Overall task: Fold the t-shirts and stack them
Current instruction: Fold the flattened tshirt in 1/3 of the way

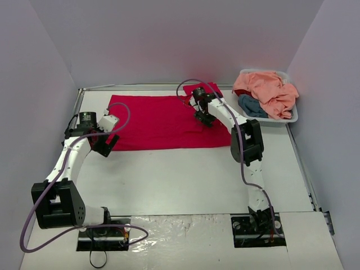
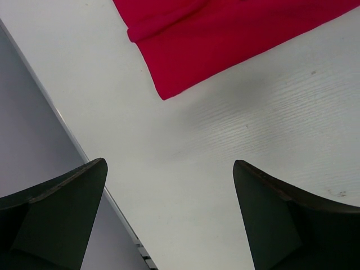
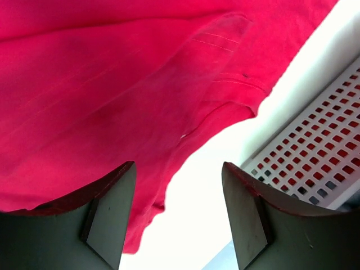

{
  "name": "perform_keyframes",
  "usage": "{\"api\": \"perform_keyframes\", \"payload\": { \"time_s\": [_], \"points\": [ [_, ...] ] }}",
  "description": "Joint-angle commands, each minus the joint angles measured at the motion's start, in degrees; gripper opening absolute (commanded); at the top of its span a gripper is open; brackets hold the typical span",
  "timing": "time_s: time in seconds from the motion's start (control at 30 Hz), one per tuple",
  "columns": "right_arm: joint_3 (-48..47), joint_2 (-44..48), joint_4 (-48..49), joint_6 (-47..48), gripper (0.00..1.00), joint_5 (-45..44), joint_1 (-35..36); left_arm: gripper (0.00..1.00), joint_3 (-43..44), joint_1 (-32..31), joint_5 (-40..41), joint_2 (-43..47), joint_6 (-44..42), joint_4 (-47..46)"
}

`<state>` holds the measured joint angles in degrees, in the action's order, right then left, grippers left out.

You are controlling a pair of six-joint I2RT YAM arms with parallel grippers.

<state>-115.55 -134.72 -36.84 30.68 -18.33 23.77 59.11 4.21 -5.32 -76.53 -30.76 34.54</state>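
Right gripper (image 1: 205,117) I hold part open over the sleeve end of the red t-shirt (image 1: 160,121) | left gripper (image 1: 106,142) wide, empty, beside its near-left corner | step: folding | next, I judge: pinch both ends.

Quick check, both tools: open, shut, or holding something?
Left tool: open, empty, above the table beside the red shirt.
Right tool: open, holding nothing, at the red shirt's edge.

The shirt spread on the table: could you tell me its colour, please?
The shirt is plain crimson red, clearest in the top external view.
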Motion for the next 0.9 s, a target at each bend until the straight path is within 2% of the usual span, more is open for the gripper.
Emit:
{"api": "perform_keyframes", "payload": {
  "time_s": [0.0, 0.4, 0.63, 0.8, 0.87],
  "points": [
    [2.60, 5.95, -1.39, -0.88, 0.58, 3.21, 2.15, 0.94, -0.14, 0.45, -2.58, -0.19, 2.37, -0.79],
    [7.44, 8.15, -1.30, -0.53, 0.59, 7.08, 6.90, 0.94, -1.19, 0.54, -4.52, -2.57, 3.87, -2.99],
    [6.92, 6.31, -1.30, -0.62, 0.54, 6.55, 7.70, 0.94, -1.72, 0.54, -4.52, -2.57, 3.96, -3.43],
    [5.69, 5.08, -1.31, -0.79, 0.45, 6.20, 7.87, 0.94, -1.81, 0.54, -4.70, -2.39, 3.96, -3.52],
    [5.51, 4.73, -1.39, -0.79, 0.38, 5.94, 7.96, 0.94, -1.90, 0.45, -4.70, -2.48, 3.87, -3.70]
  ]
}}
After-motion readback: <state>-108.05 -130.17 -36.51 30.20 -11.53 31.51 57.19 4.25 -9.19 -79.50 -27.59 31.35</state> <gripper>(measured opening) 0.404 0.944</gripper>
